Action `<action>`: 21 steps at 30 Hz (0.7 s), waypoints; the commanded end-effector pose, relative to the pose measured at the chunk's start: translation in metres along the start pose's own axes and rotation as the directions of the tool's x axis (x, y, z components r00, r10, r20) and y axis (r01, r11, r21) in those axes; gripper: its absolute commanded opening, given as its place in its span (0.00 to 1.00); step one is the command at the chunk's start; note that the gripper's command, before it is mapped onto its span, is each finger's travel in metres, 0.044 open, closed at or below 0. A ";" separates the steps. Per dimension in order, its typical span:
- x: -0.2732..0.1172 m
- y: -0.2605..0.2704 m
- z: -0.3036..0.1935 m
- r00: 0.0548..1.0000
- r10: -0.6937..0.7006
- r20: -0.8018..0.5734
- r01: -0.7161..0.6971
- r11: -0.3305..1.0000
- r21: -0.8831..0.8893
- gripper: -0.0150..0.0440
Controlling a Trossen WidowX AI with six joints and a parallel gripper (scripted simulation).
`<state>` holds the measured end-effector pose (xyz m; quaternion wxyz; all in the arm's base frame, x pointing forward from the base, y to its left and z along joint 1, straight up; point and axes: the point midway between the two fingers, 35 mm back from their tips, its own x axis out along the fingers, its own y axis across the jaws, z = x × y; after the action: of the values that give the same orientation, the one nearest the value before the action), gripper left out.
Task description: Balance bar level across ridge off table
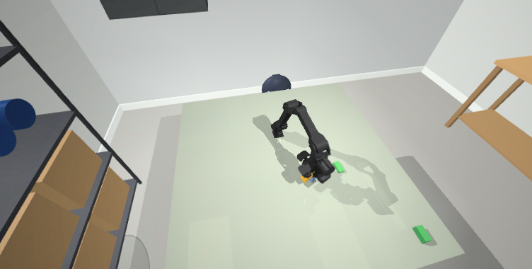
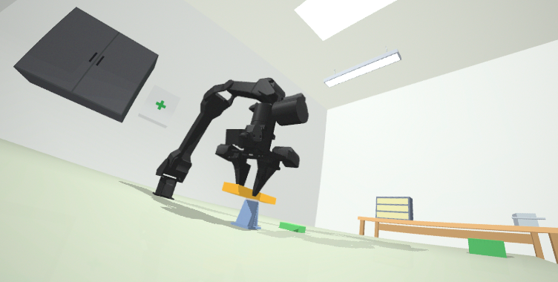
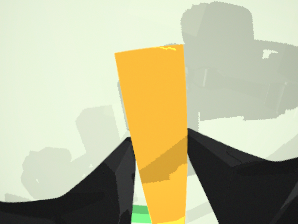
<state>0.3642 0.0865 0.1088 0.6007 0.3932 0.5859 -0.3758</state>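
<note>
The orange bar lies over the top of the blue ridge, crossing it, with both ends clear of the table. It looks close to level with the table in the tilted the exterior view. Bar and ridge top are touching or nearly so; I cannot tell which. My gripper points down with one finger on each side of the bar's middle. The fingers are slightly parted from it, with a thin gap at the left finger in the wrist view. The wrist view hides the ridge beneath the bar.
A green block lies on the table near the ridge. Another green block stands farther off, near the table's corner. The arm's shadows fall across the pale table.
</note>
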 end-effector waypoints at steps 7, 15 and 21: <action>0.000 0.000 0.000 1.000 0.000 0.000 0.000 1.000 0.000 0.55; 0.000 0.000 0.000 1.000 0.000 0.000 0.000 1.000 0.000 0.57; 0.000 0.000 0.000 1.000 0.000 0.000 0.000 1.000 0.000 0.57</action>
<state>0.3642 0.0865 0.1088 0.6007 0.3932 0.5859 -0.3758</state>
